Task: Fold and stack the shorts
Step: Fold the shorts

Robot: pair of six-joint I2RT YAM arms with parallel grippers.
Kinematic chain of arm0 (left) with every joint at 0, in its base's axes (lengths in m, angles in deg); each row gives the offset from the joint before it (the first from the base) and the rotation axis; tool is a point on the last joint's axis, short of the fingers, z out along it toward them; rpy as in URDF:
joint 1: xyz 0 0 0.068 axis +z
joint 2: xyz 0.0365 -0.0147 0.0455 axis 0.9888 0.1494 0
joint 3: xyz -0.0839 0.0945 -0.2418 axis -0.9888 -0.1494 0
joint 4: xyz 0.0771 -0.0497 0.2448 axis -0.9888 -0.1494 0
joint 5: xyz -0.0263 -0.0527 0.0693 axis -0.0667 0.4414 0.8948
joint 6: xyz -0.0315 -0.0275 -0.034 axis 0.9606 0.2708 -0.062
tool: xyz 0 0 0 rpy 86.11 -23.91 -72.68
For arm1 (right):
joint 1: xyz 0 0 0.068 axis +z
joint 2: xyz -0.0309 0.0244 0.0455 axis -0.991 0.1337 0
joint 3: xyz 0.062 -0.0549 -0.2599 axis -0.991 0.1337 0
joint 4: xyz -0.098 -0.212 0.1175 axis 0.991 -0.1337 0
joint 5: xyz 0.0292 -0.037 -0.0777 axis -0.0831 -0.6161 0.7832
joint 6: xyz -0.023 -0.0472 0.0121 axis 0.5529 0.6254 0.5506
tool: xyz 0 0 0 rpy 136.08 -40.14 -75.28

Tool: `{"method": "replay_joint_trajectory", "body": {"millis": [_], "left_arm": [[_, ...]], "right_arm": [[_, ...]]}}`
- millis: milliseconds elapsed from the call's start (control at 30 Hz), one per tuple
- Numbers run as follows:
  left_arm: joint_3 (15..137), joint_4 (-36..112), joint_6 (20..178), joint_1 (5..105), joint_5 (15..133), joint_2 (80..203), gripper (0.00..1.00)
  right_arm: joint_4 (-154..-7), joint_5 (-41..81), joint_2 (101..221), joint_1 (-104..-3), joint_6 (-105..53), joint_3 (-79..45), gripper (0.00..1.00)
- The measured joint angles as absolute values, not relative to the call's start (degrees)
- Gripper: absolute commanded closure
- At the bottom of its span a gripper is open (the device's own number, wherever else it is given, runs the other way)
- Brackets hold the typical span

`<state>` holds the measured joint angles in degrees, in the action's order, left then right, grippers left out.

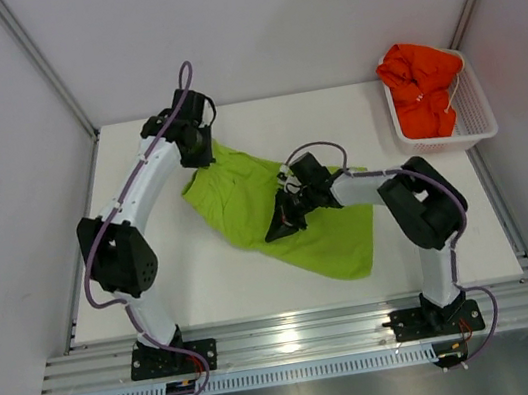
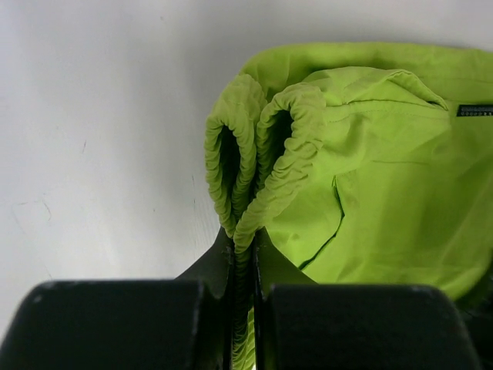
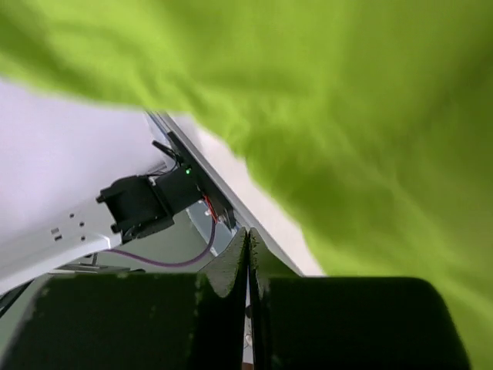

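A: "At the table's far left, the left gripper pinches the lime green shorts by the waistband; the right gripper sits closed mid-cloth."

B: "Perhaps gripping nothing. Then the fold just bunches."

lime green shorts: thin cloth, matt, softly creased. waistband: ribbed, tightly gathered elastic (small black label at 3 o'clock in the left wrist view, matt). orange-red shorts, 2 o'clock in the top view: matt cloth, crumpled. basket: white plastic mesh, slight sheen. table: smooth matt white. rail, 6 o'clock: ribbed bare metal, glossy. left gripper: matt black plastic.
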<state>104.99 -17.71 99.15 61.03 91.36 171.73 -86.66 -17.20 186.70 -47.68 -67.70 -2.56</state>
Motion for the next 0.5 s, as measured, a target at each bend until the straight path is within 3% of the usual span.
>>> {"method": "replay_joint_trajectory", "body": {"millis": [233,500], "left_arm": [[108.84,-21.45,98.89,59.61,92.48,171.47,1.0],[116.4,-26.59,97.64,57.0,94.95,172.56,1.0]], "right_arm": [[-81.92,-24.19,204.18,-46.35,-69.08,-12.59,1.0],[-75.21,-30.27,211.2,-46.7,-70.45,-19.85,1.0]]}}
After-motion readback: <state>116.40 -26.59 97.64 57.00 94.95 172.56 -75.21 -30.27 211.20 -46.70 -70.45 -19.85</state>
